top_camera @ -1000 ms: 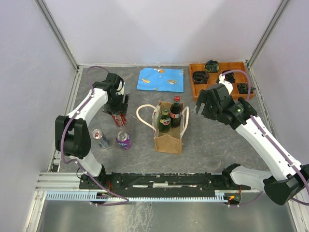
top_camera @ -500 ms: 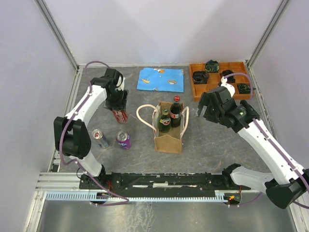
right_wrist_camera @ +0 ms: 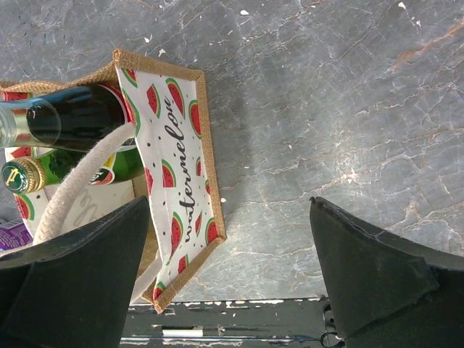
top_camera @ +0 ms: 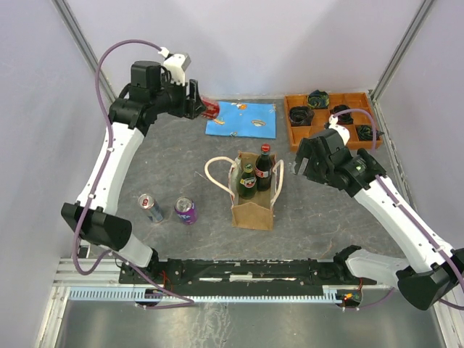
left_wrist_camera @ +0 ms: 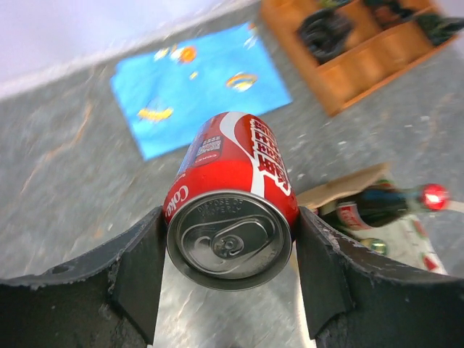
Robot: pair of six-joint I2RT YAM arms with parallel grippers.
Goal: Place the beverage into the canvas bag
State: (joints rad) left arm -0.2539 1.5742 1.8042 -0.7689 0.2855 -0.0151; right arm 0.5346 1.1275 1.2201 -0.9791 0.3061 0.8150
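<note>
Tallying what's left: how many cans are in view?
3: red can in the left claw, silver can and purple can on the table left of the bag; others may hide inside.

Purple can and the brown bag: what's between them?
Nothing: in the top view, only bare grey tabletop lies between the purple drink can and the tan-brown canvas bag.

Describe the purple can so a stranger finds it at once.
Find the bag in the middle of the table. Left of it sit two cans, side by side. The purple can is the one nearer the bag; the other can is slimmer, silver and blue.
</note>
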